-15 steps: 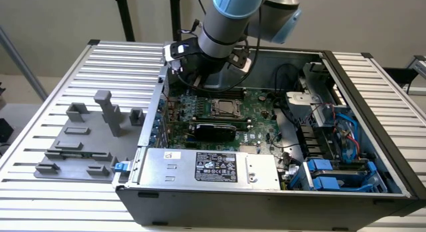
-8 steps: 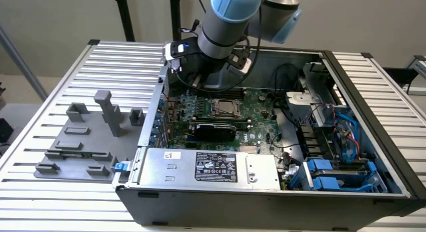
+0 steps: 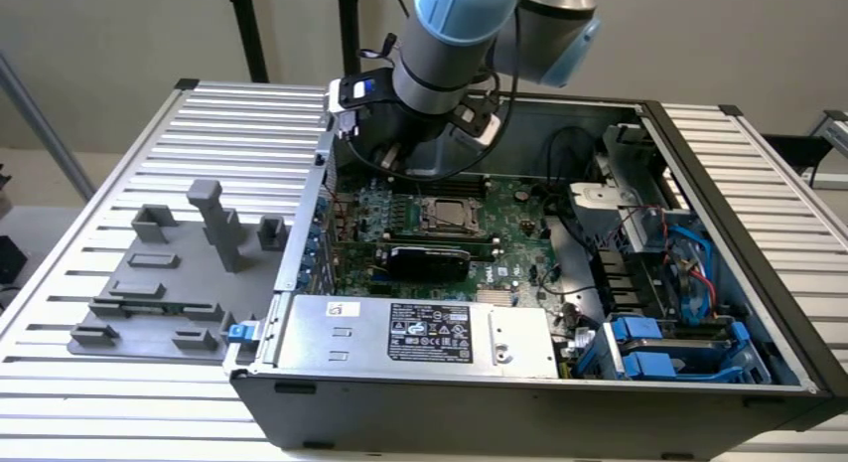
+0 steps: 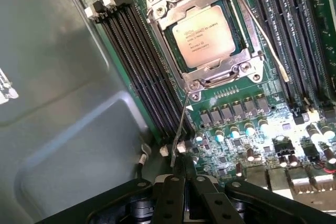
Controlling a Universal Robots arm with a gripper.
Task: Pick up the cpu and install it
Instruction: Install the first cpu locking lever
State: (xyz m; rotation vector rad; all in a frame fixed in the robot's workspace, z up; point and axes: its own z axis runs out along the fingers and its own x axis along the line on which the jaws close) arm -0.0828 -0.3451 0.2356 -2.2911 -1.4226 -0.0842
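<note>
A big grey computer case (image 3: pixel 530 407) lies open on a table (image 3: pixel 79 184) made of metal strips. The robot arm (image 3: pixel 444 45) reaches down into the far side of the case. Inside is a green board (image 3: pixel 517 238) full of small parts.

The cpu (image 4: pixel 210 38) is a flat silver square. It lies flat in its socket, and a shiny metal frame (image 4: pixel 170 9) goes around it. In the exterior view the cpu (image 3: pixel 451 212) is near the middle of the green board, just in front of the arm. It has a few lines of dark writing on top, but the letters are too small to read.

The gripper (image 4: pixel 182 174) has black fingers (image 4: pixel 170 198), and they are pressed together. It hangs over the board, near the socket but not on the cpu. A thin metal rod (image 4: pixel 181 129) runs from the frame's corner down to the fingertips. The fingers do not pinch it. Long black slots (image 4: pixel 142 77) lie beside the socket.

At the near side of the case is a silver box (image 3: pixel 397 333) with a black label (image 3: pixel 431 333). The label has white marks that cannot be read. On the exterior view's left, grey plastic blocks (image 3: pixel 166 273) stand on the table. At the near right of the case are blue holders (image 3: pixel 662 348).
</note>
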